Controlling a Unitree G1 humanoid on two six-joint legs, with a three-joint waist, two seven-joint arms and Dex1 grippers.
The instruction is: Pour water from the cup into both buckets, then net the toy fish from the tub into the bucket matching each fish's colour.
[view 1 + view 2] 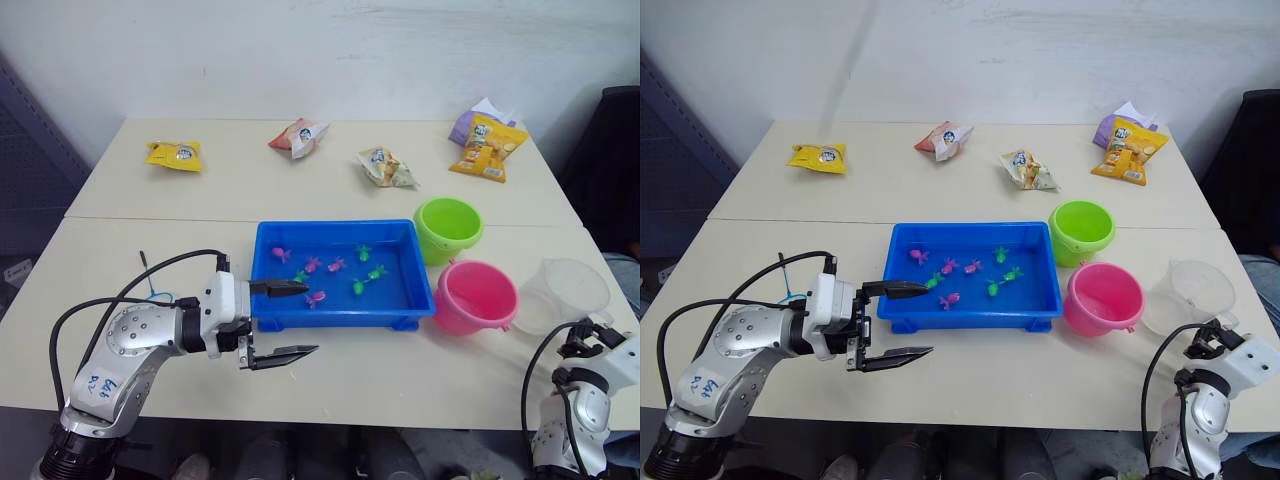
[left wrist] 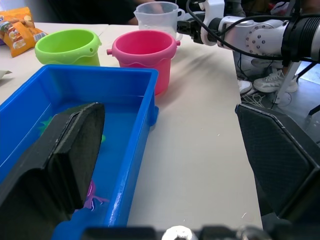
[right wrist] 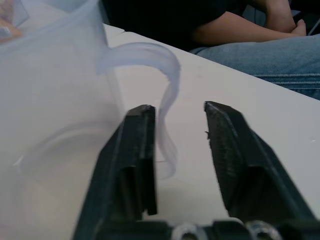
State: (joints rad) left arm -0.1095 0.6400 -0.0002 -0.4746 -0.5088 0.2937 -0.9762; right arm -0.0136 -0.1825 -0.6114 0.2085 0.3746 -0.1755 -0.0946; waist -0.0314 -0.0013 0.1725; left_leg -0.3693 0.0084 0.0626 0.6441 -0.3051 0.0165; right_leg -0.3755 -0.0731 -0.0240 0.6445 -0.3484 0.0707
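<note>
Right hand (image 3: 175,150) spread, fingers straddling the cup (image 1: 566,292) handle, not clenched; left hand (image 1: 290,320) released, one finger over the tub (image 1: 340,315) rim.

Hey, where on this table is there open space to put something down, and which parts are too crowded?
Free: the near edge in front of the tub, and the left side between the tub and the yellow snack bag. Crowded: the right, where the green bucket, pink bucket and cup cluster, with the right gripper at the cup's handle; the snack packets line the far edge.
</note>
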